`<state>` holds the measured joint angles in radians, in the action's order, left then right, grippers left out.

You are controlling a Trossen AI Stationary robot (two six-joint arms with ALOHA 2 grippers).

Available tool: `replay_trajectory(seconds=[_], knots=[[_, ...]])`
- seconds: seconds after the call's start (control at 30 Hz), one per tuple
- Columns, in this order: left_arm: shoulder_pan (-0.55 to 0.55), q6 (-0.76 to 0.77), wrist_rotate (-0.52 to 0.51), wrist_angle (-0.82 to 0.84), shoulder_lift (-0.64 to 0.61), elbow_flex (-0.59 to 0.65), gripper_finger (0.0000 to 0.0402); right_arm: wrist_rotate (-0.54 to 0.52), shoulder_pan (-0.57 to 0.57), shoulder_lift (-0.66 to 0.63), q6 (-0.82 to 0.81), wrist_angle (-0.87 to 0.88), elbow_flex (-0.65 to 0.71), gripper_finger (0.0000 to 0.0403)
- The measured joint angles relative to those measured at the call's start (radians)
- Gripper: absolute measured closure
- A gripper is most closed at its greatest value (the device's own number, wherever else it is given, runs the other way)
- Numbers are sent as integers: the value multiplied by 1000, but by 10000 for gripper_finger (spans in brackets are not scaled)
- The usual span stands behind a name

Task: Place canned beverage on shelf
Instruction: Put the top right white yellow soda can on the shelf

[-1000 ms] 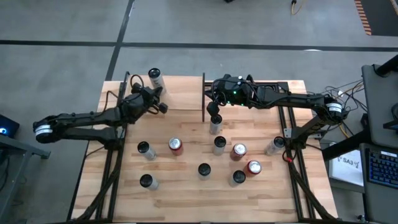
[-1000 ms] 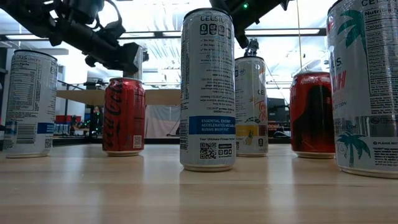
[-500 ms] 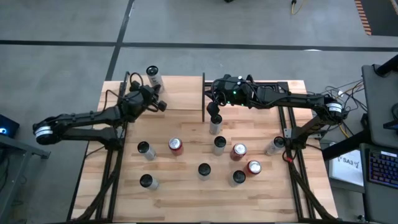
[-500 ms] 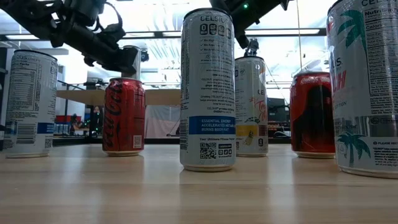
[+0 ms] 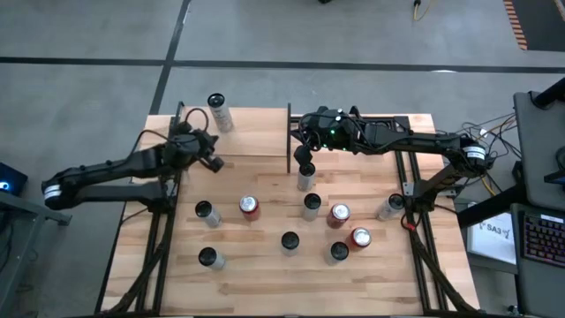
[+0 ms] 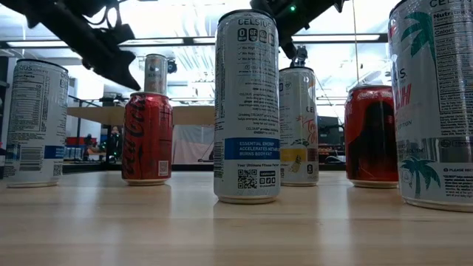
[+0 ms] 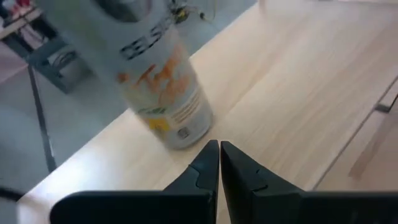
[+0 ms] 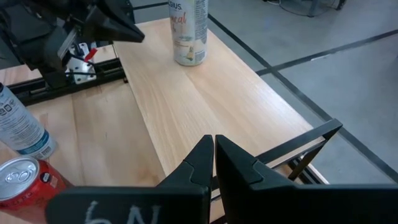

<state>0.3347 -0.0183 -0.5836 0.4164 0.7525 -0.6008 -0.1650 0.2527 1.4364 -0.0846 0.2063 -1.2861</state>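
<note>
A tall white and orange can (image 5: 218,112) stands upright on its base at the far left corner of the shelf (image 5: 252,132), a pale wood platform on black posts. The left wrist view shows this can (image 7: 155,81) just beyond my left gripper (image 7: 219,149), which is shut and holds nothing. In the high view my left gripper (image 5: 214,162) hangs at the shelf's near edge, apart from the can. My right gripper (image 5: 305,168) is shut too, at the shelf's right end, just above a white can (image 5: 306,182) on the table.
Several cans stand on the tabletop in front of the shelf, among them a red one (image 5: 250,206), a white one (image 5: 205,212), another red one (image 5: 360,237) and one near the right edge (image 5: 391,206). Black frame rails run along both sides.
My left gripper has drawn back from the can on the shelf, toward the table's left and near edges, tipping as it went. The can stays upright where it was; in the low view it now shows uncovered behind the red can.
</note>
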Motion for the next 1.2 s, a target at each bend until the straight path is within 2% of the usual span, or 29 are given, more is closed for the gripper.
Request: replay_trajectory(seconds=[0.13,0.27,0.4,0.8,1.2], knots=[[3,-105,1,4,-3,-5,402,0,0,0,14,0,0,394],[10,-227,18,-66,14,-6,402,0,0,0,25,0,0,394],[44,-285,31,-157,46,-6,401,0,0,0,31,1,0,394],[166,-288,37,-244,145,-6,401,0,0,0,46,3,0,394],[197,-275,35,-312,211,-7,402,0,0,0,44,3,0,394]])
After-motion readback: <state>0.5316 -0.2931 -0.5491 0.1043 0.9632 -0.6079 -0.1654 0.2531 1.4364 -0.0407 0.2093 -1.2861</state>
